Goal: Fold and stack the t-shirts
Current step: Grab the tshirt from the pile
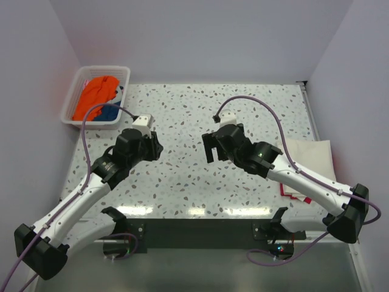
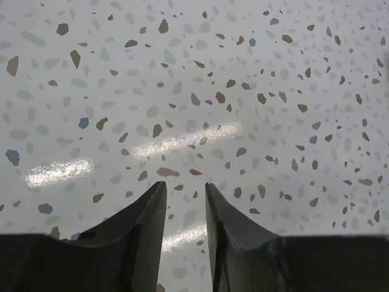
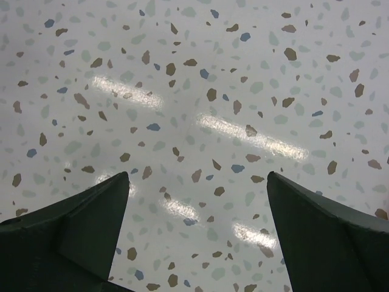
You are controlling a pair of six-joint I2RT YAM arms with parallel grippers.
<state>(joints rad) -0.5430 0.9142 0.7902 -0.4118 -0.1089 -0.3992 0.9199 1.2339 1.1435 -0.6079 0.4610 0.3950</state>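
Note:
A bright orange t-shirt [image 1: 97, 94] lies crumpled in the white mesh basket [image 1: 76, 88] at the far left, over a navy blue one [image 1: 109, 112]. A folded cream-white t-shirt [image 1: 311, 159] lies at the right edge on top of a red one [image 1: 285, 190]. My left gripper [image 1: 156, 146] hovers over bare tabletop; its jaws stand a narrow gap apart and hold nothing [image 2: 185, 185]. My right gripper [image 1: 210, 149] is wide open and empty over the table's middle [image 3: 197, 175]. Neither wrist view shows any cloth.
The speckled terrazzo tabletop [image 1: 182, 115] is walled in by white panels at the back and on both sides. The basket stands on the table's far left corner. Cables loop over both arms.

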